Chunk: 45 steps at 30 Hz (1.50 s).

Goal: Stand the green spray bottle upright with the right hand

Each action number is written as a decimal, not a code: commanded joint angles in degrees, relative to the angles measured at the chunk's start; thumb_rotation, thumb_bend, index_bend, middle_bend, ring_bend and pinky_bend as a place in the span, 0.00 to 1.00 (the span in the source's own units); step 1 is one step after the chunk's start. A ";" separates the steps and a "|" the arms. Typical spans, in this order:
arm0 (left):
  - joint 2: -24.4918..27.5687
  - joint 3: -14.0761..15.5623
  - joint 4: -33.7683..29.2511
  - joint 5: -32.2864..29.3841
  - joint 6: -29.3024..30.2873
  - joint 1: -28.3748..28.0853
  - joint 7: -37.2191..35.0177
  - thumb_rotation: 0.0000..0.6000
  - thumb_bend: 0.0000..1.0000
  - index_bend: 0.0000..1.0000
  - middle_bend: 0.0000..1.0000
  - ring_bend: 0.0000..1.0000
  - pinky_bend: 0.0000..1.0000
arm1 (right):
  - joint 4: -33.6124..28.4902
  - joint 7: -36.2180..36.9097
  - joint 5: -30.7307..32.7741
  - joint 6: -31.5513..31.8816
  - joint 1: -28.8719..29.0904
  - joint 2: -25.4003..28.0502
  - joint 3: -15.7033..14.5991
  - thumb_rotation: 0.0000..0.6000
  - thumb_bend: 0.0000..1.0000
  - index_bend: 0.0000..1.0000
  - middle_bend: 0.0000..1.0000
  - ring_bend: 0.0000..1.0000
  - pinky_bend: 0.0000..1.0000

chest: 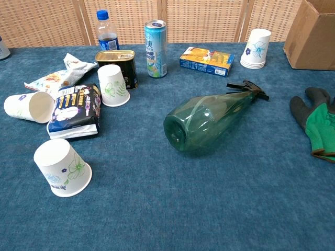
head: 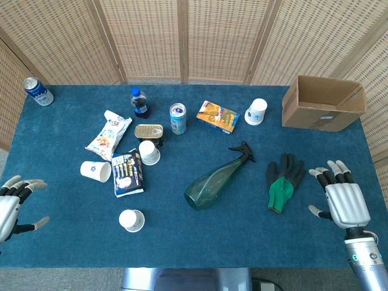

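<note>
The green spray bottle (head: 217, 180) lay on its side on the bench (head: 242, 230), bearing no readable label. Both the right hand (head: 341, 197) and the left hand (head: 13, 205) rested empty, fingers apart.

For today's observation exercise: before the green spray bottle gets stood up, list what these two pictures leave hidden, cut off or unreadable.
- Left robot hand: head view's left edge crops it; absent from chest view.
- Right robot hand: absent from chest view, so its height above the table is unclear.
- Cardboard box: chest view's edge crops it.
- Green spray bottle: underside hidden against the table.
- Snack packets' print: too small.
</note>
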 commanded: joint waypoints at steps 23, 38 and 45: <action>-0.08 0.07 0.54 1.06 -1.21 -0.91 -2.83 0.99 0.18 0.26 0.27 0.22 0.08 | -2.30 18.00 -8.74 -3.56 3.06 1.05 0.00 0.73 0.07 0.15 0.28 0.12 0.12; -0.98 -0.05 3.16 0.74 -2.69 -1.83 -5.15 0.99 0.18 0.26 0.27 0.23 0.08 | -7.18 17.33 -4.31 -27.69 21.50 -8.32 4.82 0.48 0.07 0.07 0.24 0.07 0.10; -1.71 0.18 4.78 0.08 -3.44 -1.88 -6.42 0.99 0.18 0.26 0.27 0.22 0.08 | -2.59 12.86 5.12 -35.24 30.32 -16.13 9.40 0.28 0.07 0.05 0.15 0.00 0.07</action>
